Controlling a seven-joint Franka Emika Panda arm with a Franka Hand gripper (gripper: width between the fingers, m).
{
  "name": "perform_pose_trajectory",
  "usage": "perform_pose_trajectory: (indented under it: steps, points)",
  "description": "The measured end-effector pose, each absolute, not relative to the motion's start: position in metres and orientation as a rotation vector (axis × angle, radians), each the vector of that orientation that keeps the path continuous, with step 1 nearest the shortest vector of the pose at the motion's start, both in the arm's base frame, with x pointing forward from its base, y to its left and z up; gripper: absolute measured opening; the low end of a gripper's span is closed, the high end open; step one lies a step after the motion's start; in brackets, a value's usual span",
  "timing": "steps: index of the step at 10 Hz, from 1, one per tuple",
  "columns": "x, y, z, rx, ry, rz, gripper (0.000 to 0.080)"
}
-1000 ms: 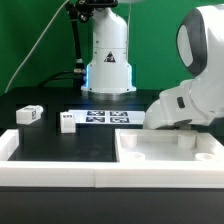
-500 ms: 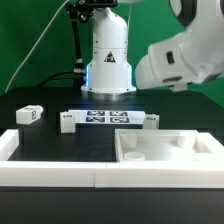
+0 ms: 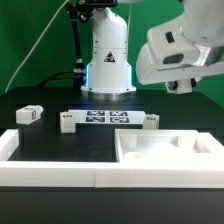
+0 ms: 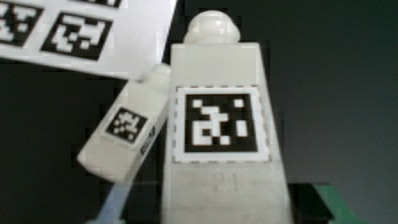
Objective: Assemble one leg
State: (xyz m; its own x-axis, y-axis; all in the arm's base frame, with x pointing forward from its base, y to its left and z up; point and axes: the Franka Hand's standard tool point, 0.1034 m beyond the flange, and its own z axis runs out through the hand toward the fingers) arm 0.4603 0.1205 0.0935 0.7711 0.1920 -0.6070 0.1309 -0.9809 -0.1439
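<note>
Legs (image 3: 67, 123), three on table (image 3: 60, 145), one panel (image 3: 165, 152)

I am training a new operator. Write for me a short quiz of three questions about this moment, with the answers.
1. In the exterior view, how many small tagged legs lie on the black table?
2. True or false: the arm touches the white panel.
3. In the exterior view, the marker board lies: A) left of all the legs; B) between two legs; C) on the white panel.

Key
1. Three: the pointed one, one beside the marker board's left end, and one at its right end.
2. False: it hangs in the air above it.
3. B
</note>
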Motion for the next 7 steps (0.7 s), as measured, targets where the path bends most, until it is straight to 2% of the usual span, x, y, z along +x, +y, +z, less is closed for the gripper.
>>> perform_pose_trajectory:
  steps: [1,3,5,7]
  points:
    - [0.468,0.122,0.092,-2.902,-0.268,0.906,0.0291]
    - [0.488,0.118,0.102,-2.964,-0.265,0.644,0.0291]
    - [0.506,0.122,0.122,-2.998,-0.25,0.486,0.0291]
    - [0.516,0.12,0.122,-3.035,-0.24,0.158,0.0291]
